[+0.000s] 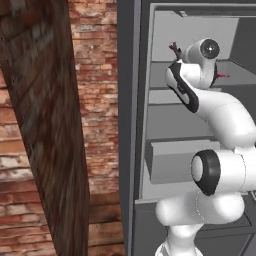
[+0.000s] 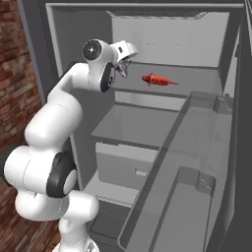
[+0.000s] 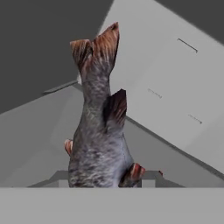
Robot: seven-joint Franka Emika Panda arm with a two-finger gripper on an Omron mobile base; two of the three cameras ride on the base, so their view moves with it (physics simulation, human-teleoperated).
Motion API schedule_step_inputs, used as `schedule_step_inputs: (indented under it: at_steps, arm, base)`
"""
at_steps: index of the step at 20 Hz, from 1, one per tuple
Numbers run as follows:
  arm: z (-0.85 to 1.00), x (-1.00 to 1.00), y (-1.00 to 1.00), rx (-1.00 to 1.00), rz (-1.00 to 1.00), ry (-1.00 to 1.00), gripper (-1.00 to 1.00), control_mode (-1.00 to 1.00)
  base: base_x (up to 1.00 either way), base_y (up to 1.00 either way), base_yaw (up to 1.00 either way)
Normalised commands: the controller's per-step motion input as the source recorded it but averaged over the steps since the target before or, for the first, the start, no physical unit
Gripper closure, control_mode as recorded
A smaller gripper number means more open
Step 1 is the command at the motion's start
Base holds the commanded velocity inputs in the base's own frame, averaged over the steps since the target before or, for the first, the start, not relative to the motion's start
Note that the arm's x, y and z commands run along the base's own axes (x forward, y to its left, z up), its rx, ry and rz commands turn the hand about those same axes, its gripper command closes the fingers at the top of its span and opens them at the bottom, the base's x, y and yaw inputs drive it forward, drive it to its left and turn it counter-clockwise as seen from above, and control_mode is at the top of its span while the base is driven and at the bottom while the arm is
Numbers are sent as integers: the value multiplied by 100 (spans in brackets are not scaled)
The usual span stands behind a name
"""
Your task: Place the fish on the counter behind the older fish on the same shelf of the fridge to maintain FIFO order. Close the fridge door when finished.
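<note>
Brick wall (image 1: pixel 100 75) sits left of the open fridge (image 2: pixel 69 29); I see my claw (image 2: pixel 123 63) gripping the fish (image 3: pixel 99 131) at the shelf (image 2: pixel 197 78), left of the older fish (image 2: pixel 156 79).

My two base views look forward from behind me into the fridge (image 2: pixel 147 29); both share its shelf (image 2: pixel 197 78). My hand view sits close on the fish (image 3: pixel 98 131).

Mottled grey-brown fish (image 3: pixel 99 144); bright red older fish (image 2: pixel 156 79).
</note>
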Motion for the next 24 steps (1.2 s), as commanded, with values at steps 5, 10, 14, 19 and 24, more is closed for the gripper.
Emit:
schedule_step_inputs:
  at_steps: [5,10,14,19,24]
  arm:
    - [0,55,-21,0,-2,2,100,-100]
    - [0,62,-34,0,0,0,100,-100]
    - [0,66,-25,0,0,0,100,-100]
    - [-6,56,-9,0,1,0,100,-100]
    - [-26,23,0,0,1,0,100,-100]
  base:
    - [0,0,0]
    - [0,0,0]
    - [0,0,0]
    - [0,0,0]
    - [0,0,0]
